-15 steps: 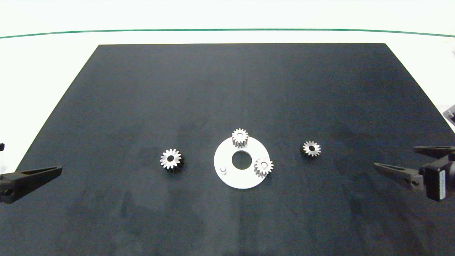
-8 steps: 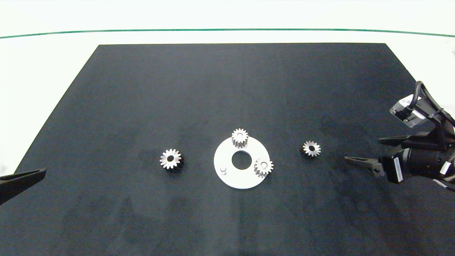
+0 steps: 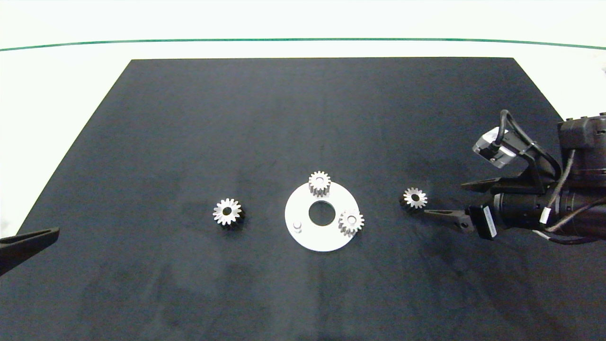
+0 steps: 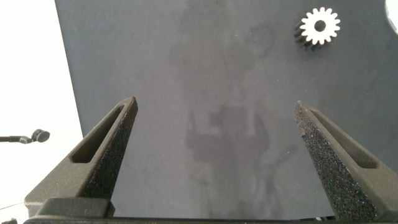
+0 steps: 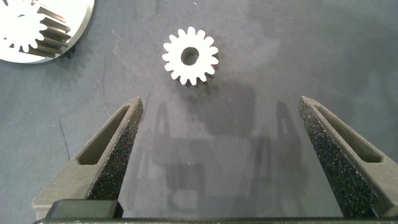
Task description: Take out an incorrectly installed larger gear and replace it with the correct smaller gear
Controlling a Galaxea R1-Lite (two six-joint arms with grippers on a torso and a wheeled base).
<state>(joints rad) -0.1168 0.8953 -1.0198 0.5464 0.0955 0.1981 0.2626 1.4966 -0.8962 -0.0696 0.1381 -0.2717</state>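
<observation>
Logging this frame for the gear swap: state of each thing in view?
plate: flat on mat, one peg bare
top gear: on plate peg
lower gear: installed on plate
left loose gear: flat on mat
smaller gear: flat, ungripped
right gripper: open, beside smaller gear
left gripper: open, parked at mat edge

The head camera looks down from above on the whole mat [image 3: 303, 118], disc [image 3: 310, 237] at centre. The right wrist camera looks low and close along its end effector [image 5: 221, 155] toward the disc [image 5: 74, 25], sharing the gear [image 5: 190, 57] right of the disc [image 3: 415, 197]. The left wrist camera shares the gear [image 4: 319, 26] left of the disc [image 3: 227, 211].
</observation>
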